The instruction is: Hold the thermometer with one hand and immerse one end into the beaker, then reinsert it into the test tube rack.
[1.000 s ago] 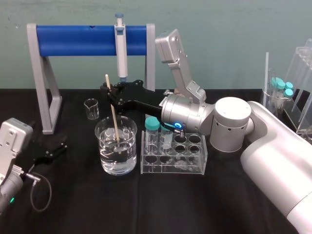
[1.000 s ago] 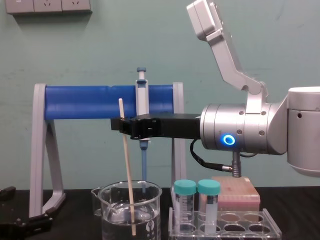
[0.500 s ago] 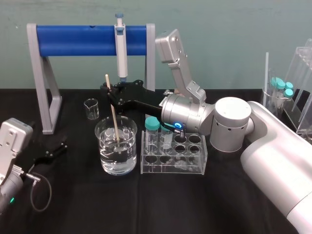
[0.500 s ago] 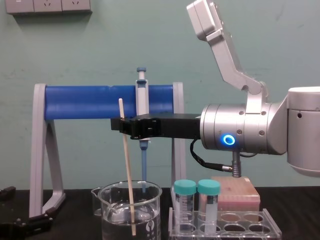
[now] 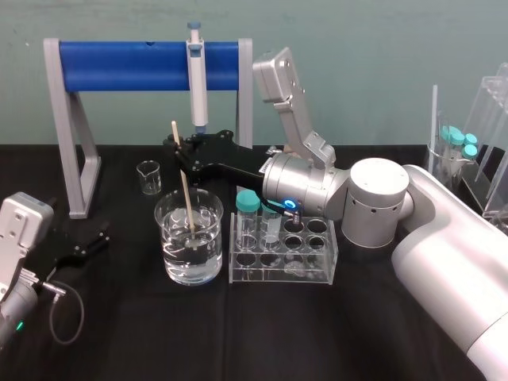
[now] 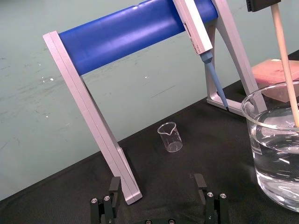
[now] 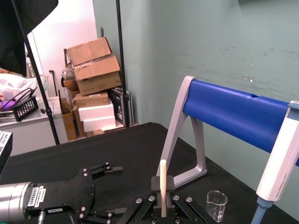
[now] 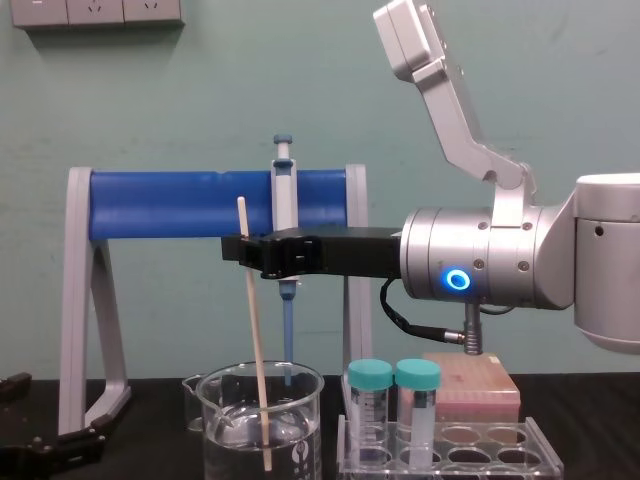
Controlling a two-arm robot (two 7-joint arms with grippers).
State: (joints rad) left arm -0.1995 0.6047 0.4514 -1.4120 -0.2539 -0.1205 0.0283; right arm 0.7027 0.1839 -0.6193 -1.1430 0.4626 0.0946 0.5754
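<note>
The thermometer [image 5: 184,182] is a thin cream rod standing nearly upright, with its lower end in the water of the large glass beaker [image 5: 190,242]. My right gripper [image 5: 179,148] reaches in from the right and is shut on the rod's upper part; in the chest view the gripper [image 8: 245,250] clamps the thermometer [image 8: 256,345] well above the beaker [image 8: 225,430]. The clear test tube rack [image 5: 313,270] stands right of the beaker with two teal-capped tubes [image 5: 248,202]. My left gripper [image 6: 157,184] lies parked at the table's left, open with nothing between its fingers.
A grey stand with a blue bar [image 5: 143,65] spans the back, with a pipette [image 5: 196,79] hanging from it behind the beaker. A small glass beaker [image 5: 148,176] sits beneath the bar. A pink box [image 8: 470,385] is behind the rack. Clear holders with capped tubes [image 5: 460,147] stand far right.
</note>
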